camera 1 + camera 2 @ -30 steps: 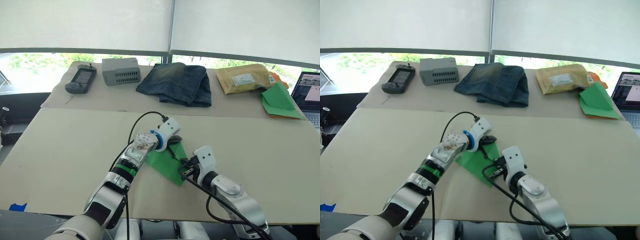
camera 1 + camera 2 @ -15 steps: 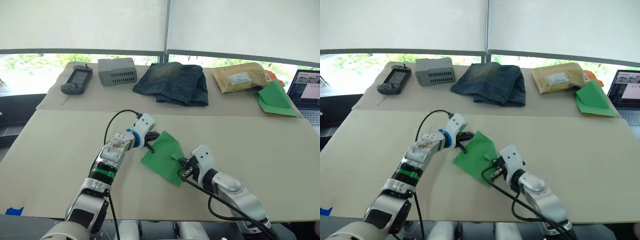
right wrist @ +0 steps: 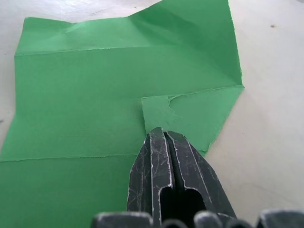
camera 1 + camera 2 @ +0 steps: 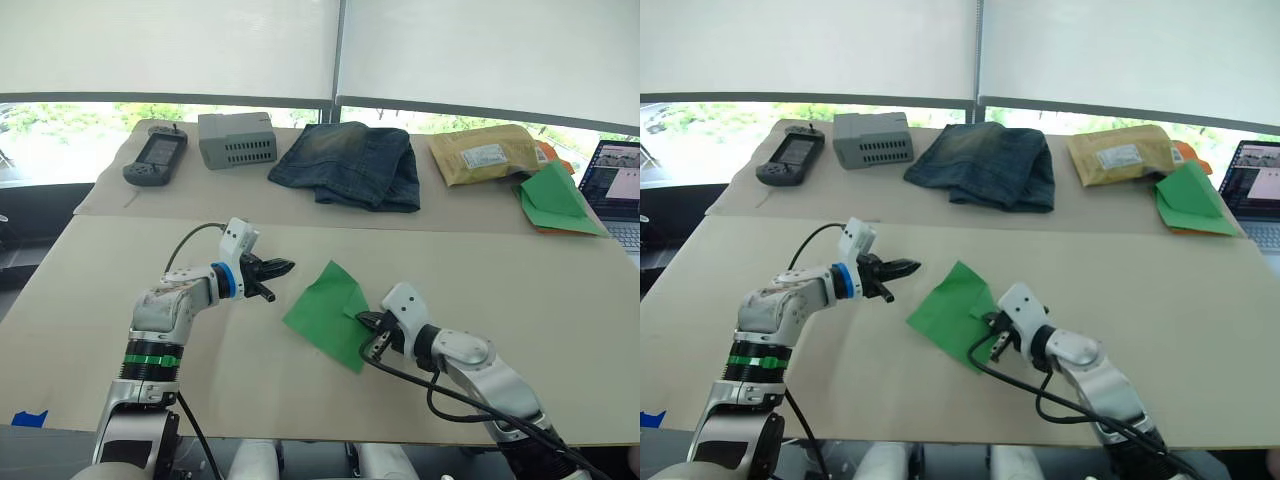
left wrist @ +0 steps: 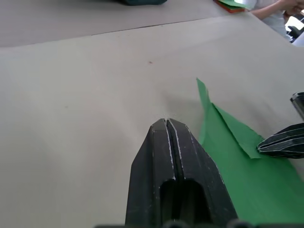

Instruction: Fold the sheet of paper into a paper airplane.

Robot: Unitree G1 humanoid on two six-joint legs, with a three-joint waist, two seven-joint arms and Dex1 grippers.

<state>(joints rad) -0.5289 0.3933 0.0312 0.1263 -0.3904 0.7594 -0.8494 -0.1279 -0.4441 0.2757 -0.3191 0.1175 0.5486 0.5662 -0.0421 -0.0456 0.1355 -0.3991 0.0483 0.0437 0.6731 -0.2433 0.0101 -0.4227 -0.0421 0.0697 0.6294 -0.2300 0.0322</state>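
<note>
Slippage is my main worry: the tabletop (image 4: pixel 520 290) is a broad, smooth, matte beige surface, and the sheet of paper (image 4: pixel 325 310), lying creased near its middle, is thin, bright green and light enough to skate or tear if I nudge it unevenly. My right gripper (image 4: pixel 372 322) rests with fingers pressed together at the sheet's right edge, by a small folded flap, so a careless drag could undo that crease. My left gripper (image 4: pixel 277 268) hovers closed and empty, just left of the paper.

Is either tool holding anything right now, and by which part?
The left tool is shut on nothing, off the sheet of paper. The right tool, shut, presses on its right edge; a grip cannot be told.
</note>
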